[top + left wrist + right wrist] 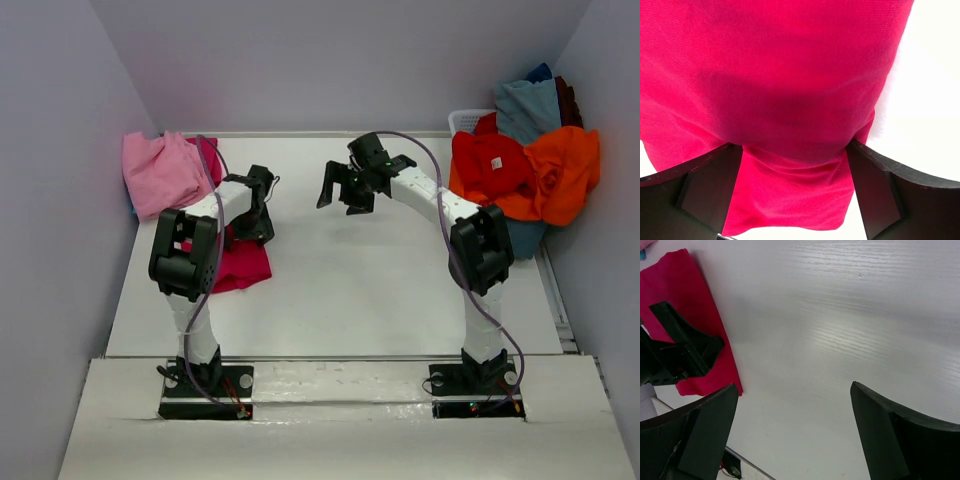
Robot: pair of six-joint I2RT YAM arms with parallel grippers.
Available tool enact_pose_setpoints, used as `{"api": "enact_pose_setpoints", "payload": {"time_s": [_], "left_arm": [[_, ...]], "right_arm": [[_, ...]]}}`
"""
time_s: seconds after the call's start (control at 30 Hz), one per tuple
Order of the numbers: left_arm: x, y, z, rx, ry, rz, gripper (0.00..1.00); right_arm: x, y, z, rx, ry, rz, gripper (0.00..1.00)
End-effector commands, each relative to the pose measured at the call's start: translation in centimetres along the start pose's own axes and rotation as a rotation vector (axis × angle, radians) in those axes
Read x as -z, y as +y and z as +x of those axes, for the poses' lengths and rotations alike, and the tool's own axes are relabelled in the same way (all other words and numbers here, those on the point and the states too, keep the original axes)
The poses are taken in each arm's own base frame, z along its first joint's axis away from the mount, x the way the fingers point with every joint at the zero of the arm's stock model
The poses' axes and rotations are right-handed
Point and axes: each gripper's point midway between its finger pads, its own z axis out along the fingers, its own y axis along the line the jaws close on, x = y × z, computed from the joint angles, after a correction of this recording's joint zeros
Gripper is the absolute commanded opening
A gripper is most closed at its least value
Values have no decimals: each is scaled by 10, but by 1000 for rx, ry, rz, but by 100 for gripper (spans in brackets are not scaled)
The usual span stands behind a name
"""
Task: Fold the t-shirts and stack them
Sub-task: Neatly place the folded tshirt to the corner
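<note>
A folded crimson-magenta t-shirt (pixel 243 266) lies on the white table at the left; it fills the left wrist view (pixel 780 75) and shows in the right wrist view (pixel 687 295). My left gripper (pixel 255 226) is down in it, open, fingers spread either side of a fold of the cloth (pixel 795 200). My right gripper (pixel 347 190) is open and empty above the bare table middle (pixel 795 435). A light pink t-shirt (pixel 160 170) lies at the back left. Red (pixel 488 163), orange (pixel 565 170) and grey-blue (pixel 527 106) t-shirts are heaped at the back right.
A white basket (pixel 466 120) stands under the heap at the back right, with teal cloth (pixel 525 238) hanging at its front. Grey walls close in the table on three sides. The left arm (pixel 677 352) shows in the right wrist view.
</note>
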Motion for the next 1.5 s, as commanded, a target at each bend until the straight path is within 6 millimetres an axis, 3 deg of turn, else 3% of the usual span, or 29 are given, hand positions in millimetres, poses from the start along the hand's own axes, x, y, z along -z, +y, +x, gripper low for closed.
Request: {"api": "enact_pose_setpoints", "payload": {"time_s": [0.0, 0.13, 0.2, 0.23, 0.43, 0.53, 0.67, 0.73, 0.83, 1.07, 1.3, 1.47], "left_arm": [[-33, 20, 39, -51, 116, -125, 94], [-37, 15, 52, -51, 162, -88, 78], [-37, 7, 58, -41, 186, -41, 65], [-39, 5, 64, -35, 200, -24, 54], [-46, -4, 93, -4, 294, 54, 28], [-49, -3, 106, 1, 324, 67, 6], [-48, -10, 108, 13, 333, 104, 6], [-45, -9, 99, 15, 300, 95, 6], [-33, -4, 69, 28, 192, 69, 6], [19, -10, -9, 143, -29, 194, 6], [61, 5, -59, 216, -180, 261, 6], [87, 16, -80, 259, -274, 311, 6]], "right_arm": [[22, 15, -19, 13, -66, -63, 100], [20, 14, -17, 16, -59, -67, 100], [20, 15, -16, 16, -58, -70, 100], [21, 10, -18, 9, -59, -64, 100], [19, 8, -14, 10, -48, -63, 100], [18, 4, -15, 1, -45, -67, 100], [15, 3, -12, 0, -32, -67, 100], [15, 3, -11, 0, -26, -67, 100], [16, 2, -10, 6, -22, -61, 100], [17, 1, -10, 20, -3, -49, 100], [21, 2, -11, 27, 7, -40, 100], [22, 2, -9, 21, 16, -34, 100]]}}
